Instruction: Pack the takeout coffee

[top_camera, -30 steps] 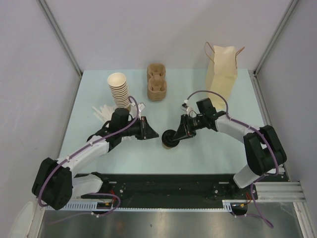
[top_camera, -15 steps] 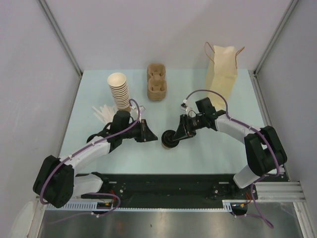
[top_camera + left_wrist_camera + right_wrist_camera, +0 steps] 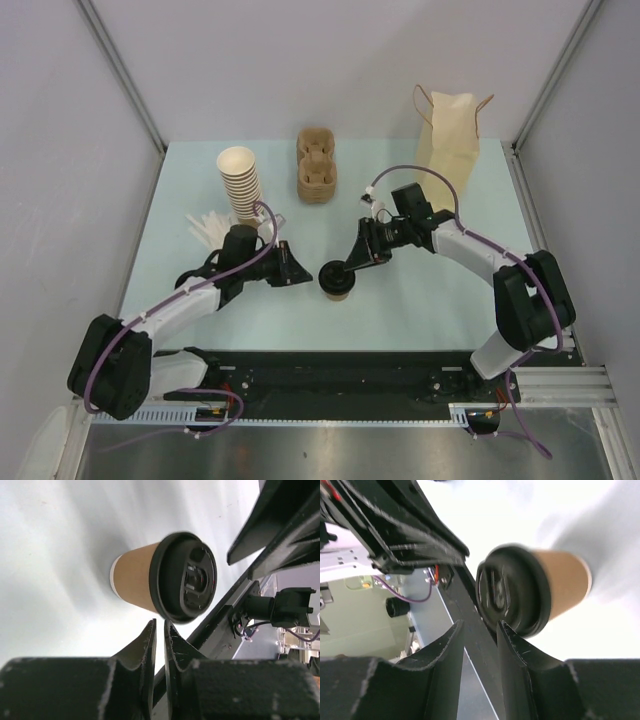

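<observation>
The takeout coffee (image 3: 336, 284), a brown paper cup with a black lid, stands upright on the table between my two grippers. My left gripper (image 3: 303, 274) is just left of it, shut and empty, with its tips apart from the cup. In the left wrist view the cup (image 3: 136, 578) lies beyond my left gripper (image 3: 160, 623). My right gripper (image 3: 354, 266) is at the cup's upper right, slightly open and holding nothing. In the right wrist view my right gripper (image 3: 481, 625) has one fingertip close beside the lid (image 3: 512, 594).
A tall stack of lidless cups (image 3: 240, 182) stands at the back left, with a white pile (image 3: 205, 227) beside it. A brown pulp cup carrier (image 3: 316, 166) sits at the back centre. An upright paper bag (image 3: 447, 146) stands at the back right.
My right gripper has shifted only slightly and is still close beside the cup's lid. My left gripper has eased slightly left. The cup has shifted a little to the left.
</observation>
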Available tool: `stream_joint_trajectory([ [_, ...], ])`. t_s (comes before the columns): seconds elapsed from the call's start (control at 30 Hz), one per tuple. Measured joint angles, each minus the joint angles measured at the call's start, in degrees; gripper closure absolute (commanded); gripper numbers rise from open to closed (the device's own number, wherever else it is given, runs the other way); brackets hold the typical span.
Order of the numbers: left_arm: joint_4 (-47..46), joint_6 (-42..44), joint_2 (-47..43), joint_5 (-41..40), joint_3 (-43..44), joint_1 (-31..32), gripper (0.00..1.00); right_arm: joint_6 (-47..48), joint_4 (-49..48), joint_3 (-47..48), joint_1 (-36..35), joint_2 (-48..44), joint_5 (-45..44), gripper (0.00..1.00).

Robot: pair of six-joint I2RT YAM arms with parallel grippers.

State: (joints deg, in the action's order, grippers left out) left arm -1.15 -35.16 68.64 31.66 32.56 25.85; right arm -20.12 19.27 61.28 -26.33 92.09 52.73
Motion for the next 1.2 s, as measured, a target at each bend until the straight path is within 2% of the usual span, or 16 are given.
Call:
stream_joint_trajectory([
  [0.2, 0.4, -0.9, -1.6, -0.2, -1.6, -0.4, 0.86, 3.0, 6.7, -0.6, -0.8, -3.2, -2.1, 0.64],
  [0.5, 0.7, -1.1, -1.5, -0.7, -2.9, -0.4, 0.87, 5.7, 11.8, -1.5, -1.1, -3.3, -5.6, 0.62],
  [1.2, -1.0, -1.9, -0.4, -0.6, -3.5, -0.4, 0.88, 4.9, 5.6, 1.0, 0.8, 5.3, -5.2, 0.63],
])
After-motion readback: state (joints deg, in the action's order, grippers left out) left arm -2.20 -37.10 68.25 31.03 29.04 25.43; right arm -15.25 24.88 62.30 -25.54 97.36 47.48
